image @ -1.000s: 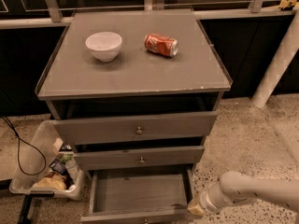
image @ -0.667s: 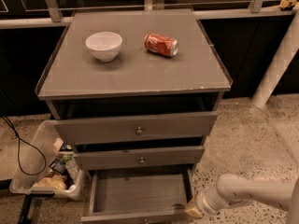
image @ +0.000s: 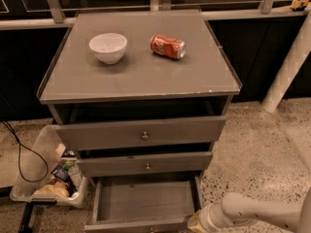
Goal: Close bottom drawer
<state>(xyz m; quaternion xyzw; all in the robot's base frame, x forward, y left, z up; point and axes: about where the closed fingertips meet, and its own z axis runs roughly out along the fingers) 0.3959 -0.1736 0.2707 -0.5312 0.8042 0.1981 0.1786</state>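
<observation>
The bottom drawer (image: 145, 201) of the grey cabinet is pulled far out, and its plank floor shows. Its slim front panel (image: 136, 225) lies at the lower edge of the view. My gripper (image: 196, 223) is at the end of the white arm (image: 252, 211), which comes in from the lower right. It sits right at the front right corner of the drawer. I cannot tell whether it touches the panel.
The top drawer (image: 141, 134) and middle drawer (image: 146, 164) stand slightly out. A white bowl (image: 108, 47) and a red can (image: 167, 46) lie on the cabinet top. A clear bin of trash (image: 48, 178) and a black cable (image: 24, 154) are left. A white post (image: 286, 67) is right.
My gripper has shifted a little left and down, closer to the drawer's front right corner. The drawer has not visibly moved.
</observation>
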